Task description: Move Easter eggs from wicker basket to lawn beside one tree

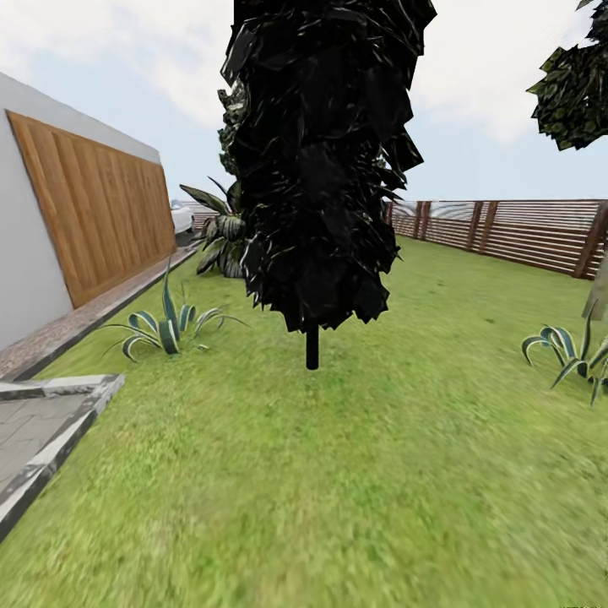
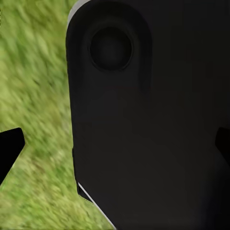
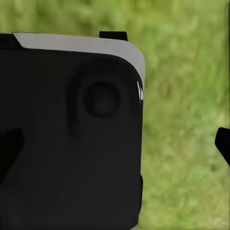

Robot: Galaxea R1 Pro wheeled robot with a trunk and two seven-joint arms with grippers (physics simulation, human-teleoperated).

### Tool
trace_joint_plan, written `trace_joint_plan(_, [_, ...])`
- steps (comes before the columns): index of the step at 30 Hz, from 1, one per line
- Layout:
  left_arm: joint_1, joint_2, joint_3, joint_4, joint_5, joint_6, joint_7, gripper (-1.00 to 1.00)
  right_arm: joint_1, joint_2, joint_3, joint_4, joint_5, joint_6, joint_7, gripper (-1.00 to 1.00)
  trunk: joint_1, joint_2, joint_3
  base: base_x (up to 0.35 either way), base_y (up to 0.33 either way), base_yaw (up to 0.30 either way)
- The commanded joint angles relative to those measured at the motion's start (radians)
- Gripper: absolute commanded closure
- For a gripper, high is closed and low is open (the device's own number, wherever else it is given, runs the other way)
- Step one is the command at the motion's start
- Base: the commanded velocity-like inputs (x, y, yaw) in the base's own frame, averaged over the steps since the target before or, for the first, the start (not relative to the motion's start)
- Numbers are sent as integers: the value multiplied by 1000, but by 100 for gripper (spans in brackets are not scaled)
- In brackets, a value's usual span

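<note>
At the side edges of each wrist frame, dark fingertips (image 2: 8, 152) (image 3: 223, 143) stand far apart: the jaws of the left gripper (image 2: 115, 148) and right gripper (image 3: 115, 146) are spread wide and pinch nothing. Between each pair a large dark robot body panel (image 2: 153, 124) (image 3: 67, 143) with a round recess blocks most of the frame; blurred lawn (image 2: 38, 96) (image 3: 187, 120) fills the remainder. Whether the fingertips touch the panel cannot be told.

Centre of the head frame: an all-black columnar tree (image 1: 321, 160) on a short trunk stands on the lawn (image 1: 338, 473). Upper right corner: part of a dark green leafy crown (image 1: 578, 89). Right edge: a slatted brown fence (image 1: 523, 230) and a striped spiky plant (image 1: 570, 355). Left: a grey wall with a wooden panel (image 1: 97, 211), a similar plant (image 1: 169, 325) and a larger one (image 1: 221, 232) behind it. Lower left: paved edging (image 1: 51, 422).
</note>
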Motion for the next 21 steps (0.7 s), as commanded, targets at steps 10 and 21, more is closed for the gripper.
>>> trace_joint_plan(10, [1,0,0,-2,0,1,0,-100,-1,0,0,1,1,0,-1,-100,1,0,-4,336,0,-216])
trace_joint_plan(21, [1,0,0,-2,0,1,0,-100,-1,0,0,1,1,0,-1,-100,1,0,-4,336,0,-169])
